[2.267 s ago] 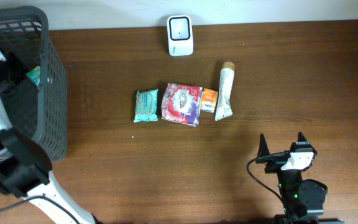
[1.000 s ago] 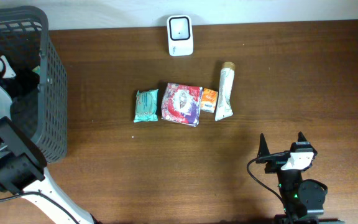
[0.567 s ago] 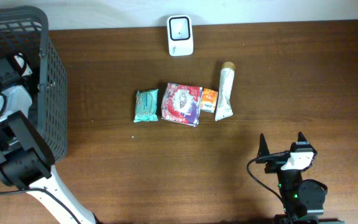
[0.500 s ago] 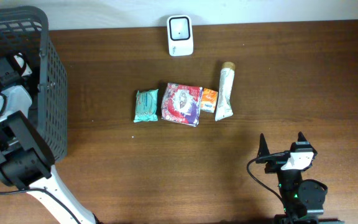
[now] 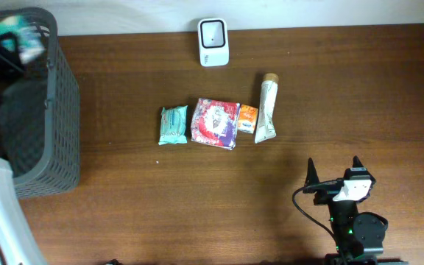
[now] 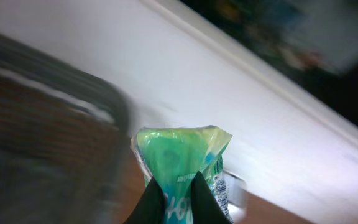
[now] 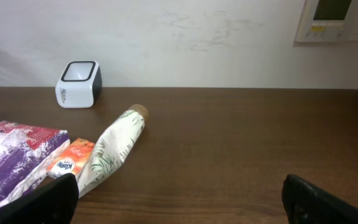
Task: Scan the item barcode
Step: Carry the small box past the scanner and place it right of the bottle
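Observation:
My left gripper is shut on a green plastic packet, which sticks up between its black fingers. A small printed barcode shows on the packet's right edge. In the overhead view the packet is a blurred teal patch over the basket's back rim, held there by the left arm. The white scanner stands at the back middle of the table and also shows in the right wrist view. My right gripper rests open near the front right with nothing between its fingers.
A dark mesh basket fills the left end of the table. A teal packet, a red and purple packet, a small orange packet and a white tube lie in a row mid-table.
The left gripper has closed on the green packet inside the basket and risen with it toward the basket's back rim. The right arm has not moved.

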`<state>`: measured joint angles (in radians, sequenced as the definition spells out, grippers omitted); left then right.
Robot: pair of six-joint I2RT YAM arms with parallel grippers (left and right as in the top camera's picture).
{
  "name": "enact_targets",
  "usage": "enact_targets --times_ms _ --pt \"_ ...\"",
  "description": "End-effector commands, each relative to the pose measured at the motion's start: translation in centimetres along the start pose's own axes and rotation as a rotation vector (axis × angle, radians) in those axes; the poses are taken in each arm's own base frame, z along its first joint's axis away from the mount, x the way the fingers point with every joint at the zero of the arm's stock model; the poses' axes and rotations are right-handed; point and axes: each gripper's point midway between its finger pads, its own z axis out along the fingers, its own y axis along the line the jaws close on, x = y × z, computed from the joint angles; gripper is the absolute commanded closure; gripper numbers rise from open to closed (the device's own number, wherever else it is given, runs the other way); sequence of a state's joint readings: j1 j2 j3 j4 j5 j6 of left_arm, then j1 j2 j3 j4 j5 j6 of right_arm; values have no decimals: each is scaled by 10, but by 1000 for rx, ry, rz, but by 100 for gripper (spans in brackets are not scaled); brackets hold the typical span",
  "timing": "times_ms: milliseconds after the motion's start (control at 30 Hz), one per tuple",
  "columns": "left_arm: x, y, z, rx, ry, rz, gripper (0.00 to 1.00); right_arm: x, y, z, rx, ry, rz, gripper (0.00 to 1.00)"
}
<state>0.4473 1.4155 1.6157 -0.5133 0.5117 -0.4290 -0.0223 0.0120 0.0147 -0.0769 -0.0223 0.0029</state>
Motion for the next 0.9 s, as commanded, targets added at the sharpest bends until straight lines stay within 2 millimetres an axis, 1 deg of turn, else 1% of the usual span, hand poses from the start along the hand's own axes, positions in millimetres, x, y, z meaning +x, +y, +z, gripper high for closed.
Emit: enact_targets --times_ms 0,33,67,100,133,167,200,233,267,300,333,400,433,467,500,533,567,600,633,667,700,733,767,800,833,867 --pt "62 -102 13 332 221 -11 100 4 0 0 4 5 1 1" --pt "86 -127 25 360 273 10 100 4 0 0 4 5 1 1" --pt "109 -143 37 344 308 30 100 4 0 0 4 5 1 1" --pt "141 -160 53 311 355 59 100 4 0 0 4 5 1 1" --pt "177 -179 66 292 406 94 100 4 0 0 4 5 1 1" --pt "207 -190 78 257 446 100 100 4 0 0 4 5 1 1" --pt "260 -202 96 149 501 52 100 4 0 0 4 5 1 1" --pt "285 -209 101 128 529 54 100 4 0 0 4 5 1 1" --pt "313 -221 107 142 560 84 100 4 0 0 4 5 1 1" --pt "345 -237 113 175 592 109 100 4 0 0 4 5 1 1" --pt "373 -251 118 209 613 128 100 4 0 0 4 5 1 1" --pt "419 -284 124 302 617 153 100 4 0 0 4 5 1 1" --pt "433 -294 126 333 612 157 100 4 0 0 4 5 1 1" --pt "453 -303 130 365 613 163 100 4 0 0 4 5 1 1" --pt "476 -306 132 375 625 175 100 4 0 0 4 5 1 1" --pt "494 -303 135 364 633 189 100 4 0 0 4 5 1 1" --pt "522 -300 138 358 653 207 97 4 0 0 4 5 1 1" --pt "539 -301 138 371 663 215 98 4 0 0 4 5 1 2" --pt "547 -303 137 375 663 221 99 4 0 0 4 5 1 2" --pt "554 -298 141 334 630 240 99 4 0 0 4 5 1 1" --pt "556 -291 145 290 595 257 93 4 0 0 4 5 1 1" --pt "564 -287 147 277 593 266 89 4 0 0 4 5 1 1" --pt "573 -282 148 270 608 274 87 4 0 0 4 5 1 1" --pt "578 -279 150 263 614 278 85 4 0 0 4 5 1 1" --pt "579 -278 150 262 614 279 80 4 0 0 4 5 1 1" --pt "577 -281 151 273 604 273 71 4 0 0 4 5 1 1"
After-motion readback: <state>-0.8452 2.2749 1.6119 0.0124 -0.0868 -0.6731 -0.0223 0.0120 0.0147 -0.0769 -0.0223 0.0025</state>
